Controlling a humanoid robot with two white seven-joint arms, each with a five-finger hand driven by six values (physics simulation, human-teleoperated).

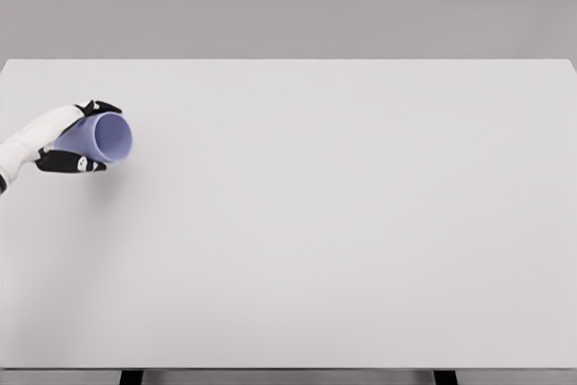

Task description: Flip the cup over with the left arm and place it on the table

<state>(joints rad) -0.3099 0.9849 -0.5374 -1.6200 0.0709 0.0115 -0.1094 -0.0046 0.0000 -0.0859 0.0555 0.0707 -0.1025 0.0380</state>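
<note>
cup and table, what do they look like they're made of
Cup: looks like smooth matte plastic, an even lavender-blue with no glare or pattern; being a render, ceramic can't be ruled out. The left hand grips it on its side. Table: flat, pale grey, matte top, no grain or seams, perhaps laminate or painted board.

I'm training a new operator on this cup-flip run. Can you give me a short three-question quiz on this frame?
1. True or false: the left hand is closed around the light purple plastic cup.
2. Which way does the cup's open mouth face? A) straight down at the white table B) sideways, toward the picture's right C) toward the left edge
3. Fill in: the right hand is ____ this view.

Key:
1. True; dark fingers wrap its sides.
2. B; the cup is tilted on its side.
3. Out of.
</note>
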